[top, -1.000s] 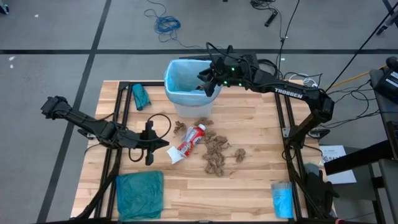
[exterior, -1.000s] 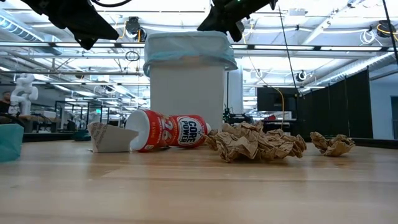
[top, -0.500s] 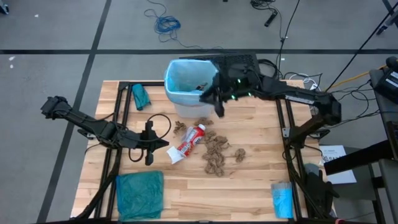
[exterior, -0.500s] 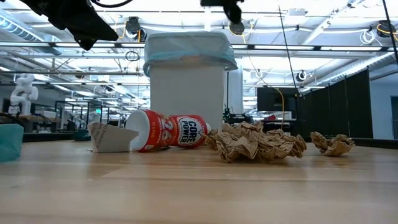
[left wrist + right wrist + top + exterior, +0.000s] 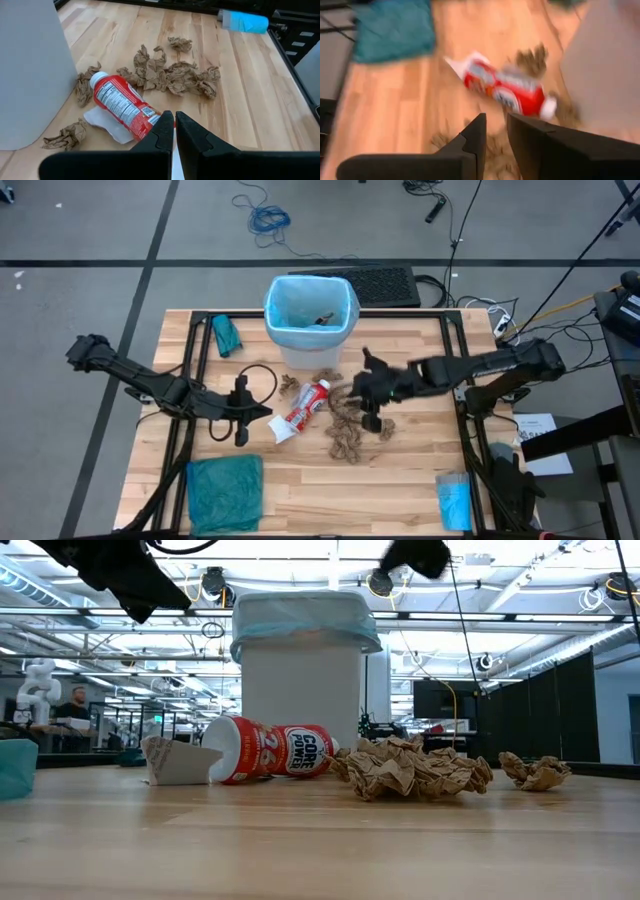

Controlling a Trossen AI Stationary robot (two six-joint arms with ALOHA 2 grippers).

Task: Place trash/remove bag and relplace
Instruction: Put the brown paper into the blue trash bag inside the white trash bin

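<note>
Hovering above the paper scraps (image 5: 348,425), just in front of the bin (image 5: 310,320), the right gripper (image 5: 372,402) has its fingers nearly together with a narrow gap, pinching nothing visible. The tube (image 5: 303,409) lies on the table (image 5: 400,490) in front of the bin, touching the scraps. The light-blue bag (image 5: 285,330) lines the bin, folded over its rim. The left gripper (image 5: 240,416), pressed together and empty, waits beside the tube, farther from the bin.
</note>
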